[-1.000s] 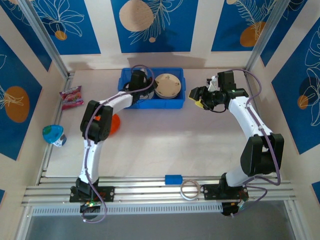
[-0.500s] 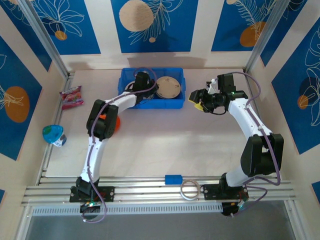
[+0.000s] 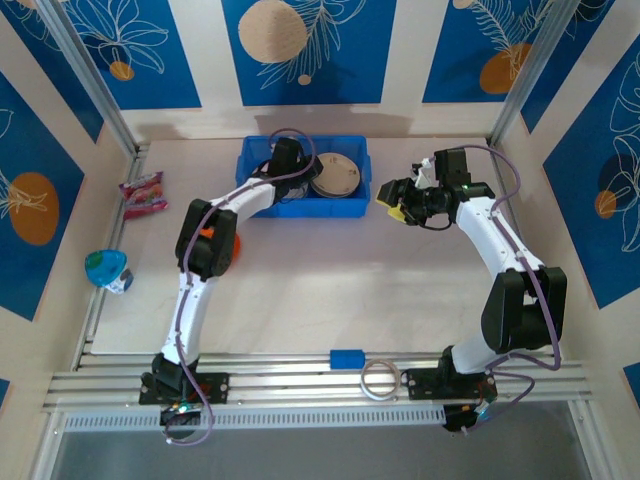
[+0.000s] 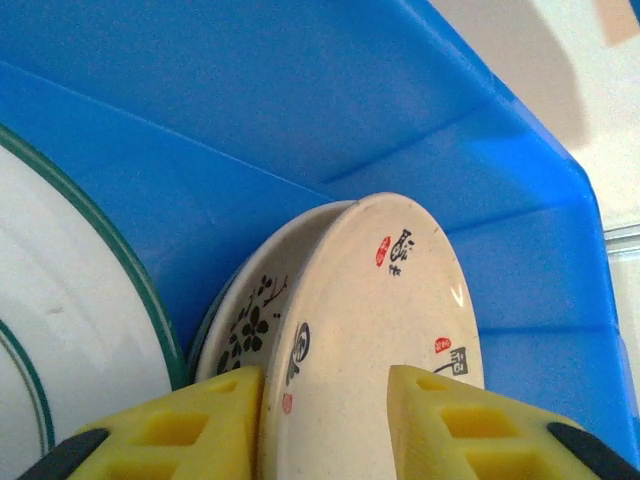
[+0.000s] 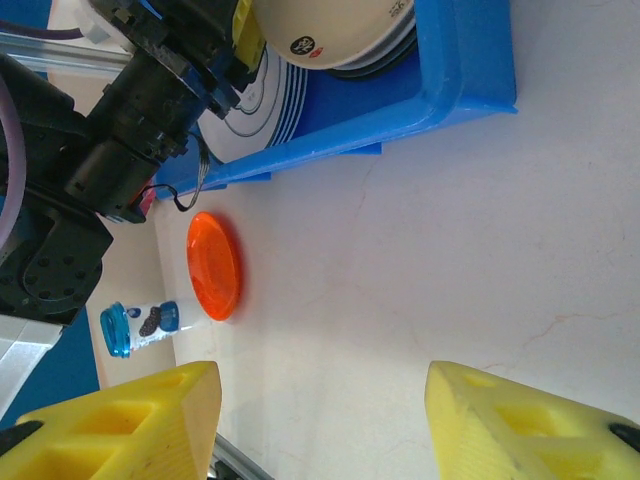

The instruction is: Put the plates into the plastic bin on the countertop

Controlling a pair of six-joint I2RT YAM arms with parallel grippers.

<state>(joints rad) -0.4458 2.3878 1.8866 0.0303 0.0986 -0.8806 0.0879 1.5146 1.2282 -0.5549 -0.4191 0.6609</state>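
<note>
Your left hand point(image 4: 325, 400) stands parted astride the cream plate point(image 4: 400, 300) in the blue bin point(image 4: 300, 100); your right hand point(image 5: 322, 400) gapes wide, empty.

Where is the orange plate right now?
The orange plate lies flat on the countertop outside the blue bin, just in front of its left end. From overhead it is half hidden under the left arm at the elbow.

Body check: left arm point(image 3: 187, 310) and right arm point(image 3: 490, 235), white links with black joint housings.
Behind the jaws, purple-grey cables point(image 3: 290, 131) loop along both; fingers point(image 4: 180, 435) are yellow, hollow-celled blocks; farthest from the jaws, black bases point(image 3: 180, 385), one seemingly lit.
</note>
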